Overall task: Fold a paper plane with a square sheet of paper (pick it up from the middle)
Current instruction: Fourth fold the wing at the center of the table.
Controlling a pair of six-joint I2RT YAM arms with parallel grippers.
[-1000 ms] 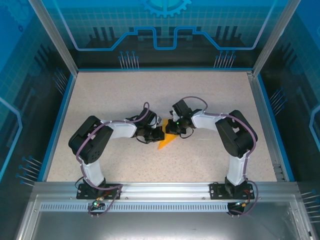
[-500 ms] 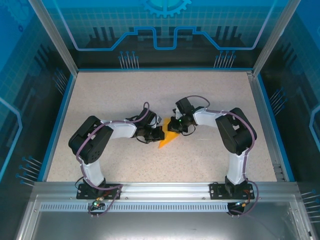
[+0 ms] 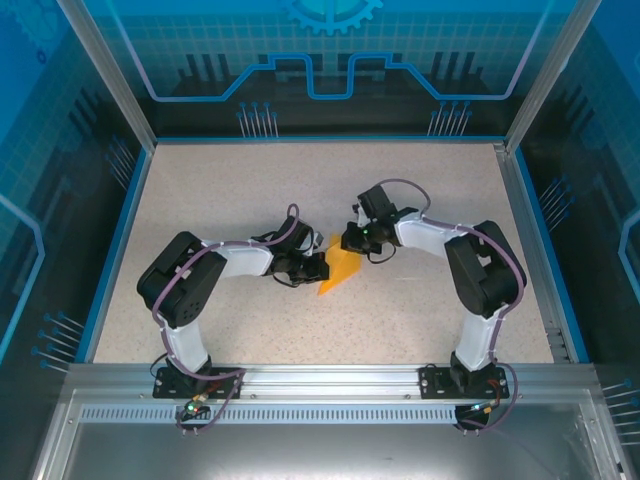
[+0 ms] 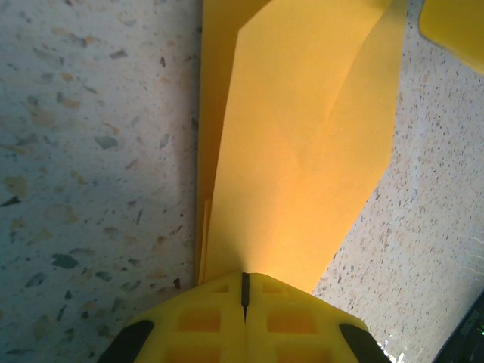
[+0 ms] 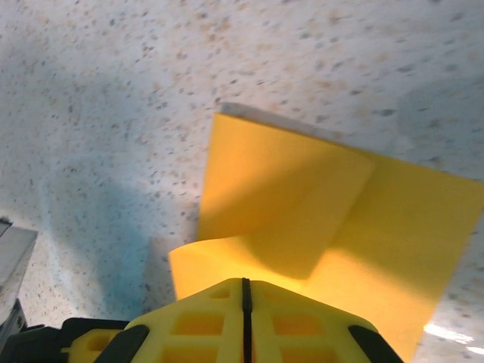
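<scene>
The orange-yellow sheet of paper (image 3: 338,270) lies folded into a pointed wedge at the middle of the speckled table, its tip toward the near edge. My left gripper (image 3: 322,268) is shut on its left edge; in the left wrist view the folded layers (image 4: 302,136) run away from the closed yellow fingertips (image 4: 244,276), with a diagonal crease showing. My right gripper (image 3: 352,243) is shut but empty, above the far part of the paper. In the right wrist view a loose flap of paper (image 5: 287,189) lies below the closed fingertips (image 5: 244,281).
The speckled tabletop (image 3: 250,180) is bounded by a blue rim (image 3: 118,240) and transparent walls. An aluminium rail (image 3: 330,375) with both arm bases runs along the near edge. Open table surface lies behind and to both sides of the arms.
My right gripper has moved back and to the right, leaving the paper where it lies. The left arm has stayed where it was, still gripping.
</scene>
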